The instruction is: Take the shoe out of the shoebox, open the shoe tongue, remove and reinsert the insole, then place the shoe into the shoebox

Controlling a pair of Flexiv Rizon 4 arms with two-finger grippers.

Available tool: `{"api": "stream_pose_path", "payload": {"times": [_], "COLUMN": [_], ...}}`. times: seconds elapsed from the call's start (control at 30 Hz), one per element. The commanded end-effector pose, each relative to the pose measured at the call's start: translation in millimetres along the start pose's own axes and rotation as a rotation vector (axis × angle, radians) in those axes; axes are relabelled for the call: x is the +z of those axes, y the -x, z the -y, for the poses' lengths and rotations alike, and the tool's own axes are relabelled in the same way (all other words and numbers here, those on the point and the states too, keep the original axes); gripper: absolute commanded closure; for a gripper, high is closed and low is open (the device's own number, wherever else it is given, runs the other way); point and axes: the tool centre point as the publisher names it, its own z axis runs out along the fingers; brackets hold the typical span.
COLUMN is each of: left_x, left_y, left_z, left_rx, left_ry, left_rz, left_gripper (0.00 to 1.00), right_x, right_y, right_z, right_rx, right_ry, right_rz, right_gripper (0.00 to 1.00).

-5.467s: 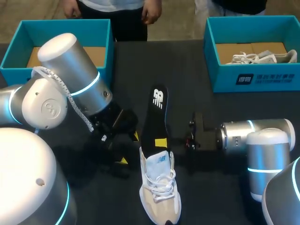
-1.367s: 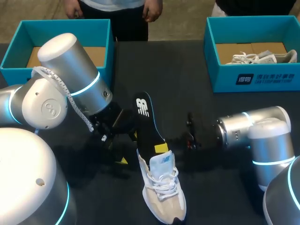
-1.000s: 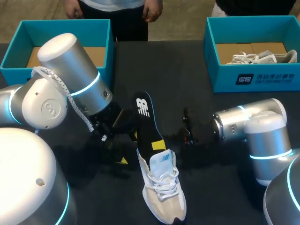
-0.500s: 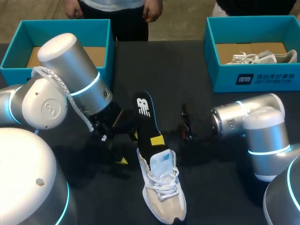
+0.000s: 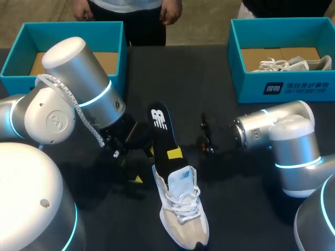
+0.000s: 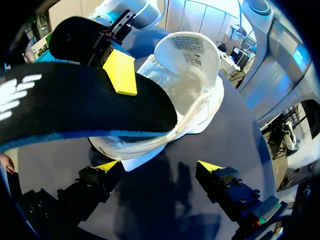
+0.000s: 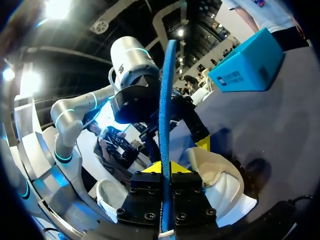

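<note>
The shoe (image 5: 181, 209) lies on the black tabletop (image 5: 172, 78) near the middle of its near edge, toe toward that edge and heel toward the far edge. In the left wrist view the shoe (image 6: 200, 95) has its tongue (image 6: 192, 50) standing up clear of the opening.

The black insole (image 5: 161, 128) has one end inside the shoe's opening. The rest slants up and out over the heel toward the far edge, with its white-marked end highest.

The right arm (image 5: 267, 130) comes in low from the right edge. The right fingers (image 5: 175, 154) are closed on the insole just outside the shoe's collar. In the right wrist view the right fingers (image 7: 154, 168) press both yellow tips against the insole (image 7: 165, 100), one from each side, and it shows edge-on as a thin blue strip. The shoe (image 7: 215, 175) lies just ahead of them. In the left wrist view one of those yellow tips lies flat on the insole (image 6: 75, 100).

The left arm (image 5: 78, 78) reaches in from the left edge. The left fingers (image 5: 137, 179) sit low beside the shoe's heel. In the left wrist view the left fingers (image 6: 106, 165) are spread wide with nothing gripped. The heel lies just ahead of them, and whether a tip touches it cannot be told.

The left shoebox (image 5: 68, 31) stands at the far left corner. The right shoebox (image 5: 282, 86) stands at the far right corner with a second shoe (image 5: 293, 64) inside it.
</note>
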Motion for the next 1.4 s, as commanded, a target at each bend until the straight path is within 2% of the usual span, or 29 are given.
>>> {"api": "stream_pose_path", "payload": {"times": [0.03,0.8,1.2,1.4], "left_x": [0,0,0,0], "left_y": [-1.1,-1.1,-1.1,-1.1], "left_z": [1,1,1,1], "left_rx": [-0.001,-0.001,-0.001,-0.001], "left_ry": [0.004,0.004,0.004,0.004], "left_rz": [0.003,0.003,0.003,0.003], "left_gripper": [0.0,0.0,0.0,0.0], "right_x": [0,1,2,3], "right_y": [2.4,-0.7,-6.4,-8.1], "right_z": [4.5,38.2,46.4,43.9], "right_rx": [0.016,0.101,0.113,0.104], "right_ry": [0.0,0.017,-0.011,-0.007], "right_rz": [0.002,0.003,0.011,0.004], "right_gripper": [1.0,1.0,1.0,1.0]}}
